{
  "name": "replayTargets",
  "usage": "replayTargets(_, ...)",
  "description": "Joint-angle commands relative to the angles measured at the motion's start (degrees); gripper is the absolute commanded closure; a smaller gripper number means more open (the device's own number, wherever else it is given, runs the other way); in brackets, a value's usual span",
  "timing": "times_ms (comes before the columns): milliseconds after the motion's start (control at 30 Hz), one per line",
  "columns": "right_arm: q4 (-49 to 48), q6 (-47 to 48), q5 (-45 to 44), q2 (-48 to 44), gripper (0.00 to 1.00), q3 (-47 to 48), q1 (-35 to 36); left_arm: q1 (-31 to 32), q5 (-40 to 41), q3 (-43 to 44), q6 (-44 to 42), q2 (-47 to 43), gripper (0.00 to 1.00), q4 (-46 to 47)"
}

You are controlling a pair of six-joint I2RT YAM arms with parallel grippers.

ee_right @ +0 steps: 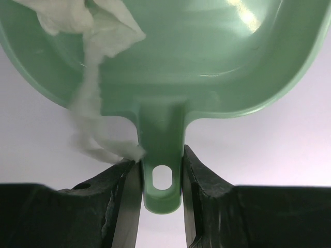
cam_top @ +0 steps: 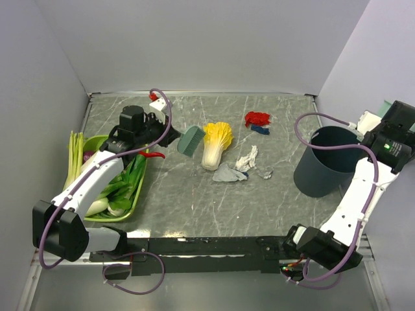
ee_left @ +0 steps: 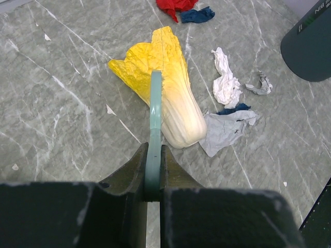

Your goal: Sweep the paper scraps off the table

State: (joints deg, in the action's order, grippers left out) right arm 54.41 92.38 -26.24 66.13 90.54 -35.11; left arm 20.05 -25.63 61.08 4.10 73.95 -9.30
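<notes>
Paper scraps lie on the marble table (cam_top: 194, 207) to the right of the napa cabbage (cam_top: 216, 144): a red wad (cam_top: 257, 118), a dark blue one (cam_top: 260, 129), a white one (cam_top: 247, 159), a pale grey sheet (cam_top: 228, 173) and a small grey bit (cam_top: 264, 173). The left wrist view shows the white wad (ee_left: 225, 82), the grey sheet (ee_left: 225, 132) and the red wad (ee_left: 176, 6). My left gripper (ee_left: 153, 155) is shut on a teal brush (cam_top: 190, 140), held just left of the cabbage (ee_left: 170, 98). My right gripper (ee_right: 162, 165) is shut on the handle of a light green dustpan (ee_right: 207, 46) holding white paper (ee_right: 93, 31), at the far right.
A dark round bin (cam_top: 327, 162) stands at the right, below the right wrist (cam_top: 389, 146). A green vegetable tray (cam_top: 97, 144) with greens and a red chili (cam_top: 150, 155) sits at the left under the left arm. Walls close the table on three sides.
</notes>
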Motion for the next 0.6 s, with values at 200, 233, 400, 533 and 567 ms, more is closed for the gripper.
replayTargets(200, -16.61, 11.94, 0.04, -5.65, 1.0, -9.41, 2.15, 0.6, -1.27, 2.02, -1.2, -1.09, 0.99, 1.13)
replayTargets(233, -17.75, 13.51, 0.57, -6.01, 1.0, -11.16, 2.07, 0.51, -1.35, 2.2, -1.37, -1.09, 0.99, 0.95)
replayTargets(400, -18.74, 12.49, 0.66, -5.23, 1.0, -10.39, 2.07, 0.51, -0.74, 3.17, -2.25, -0.65, 0.99, 0.34)
replayTargets(533, -16.27, 9.14, 0.31, -3.82, 1.0, -7.23, 2.15, 0.51, -0.83, 3.17, -1.99, -0.74, 0.99, 0.34)
replayTargets(567, -15.4, 7.83, 1.09, -3.55, 1.0, -6.44, 2.33, 0.51, -0.83, 3.17, -1.81, -0.74, 0.99, 0.25)
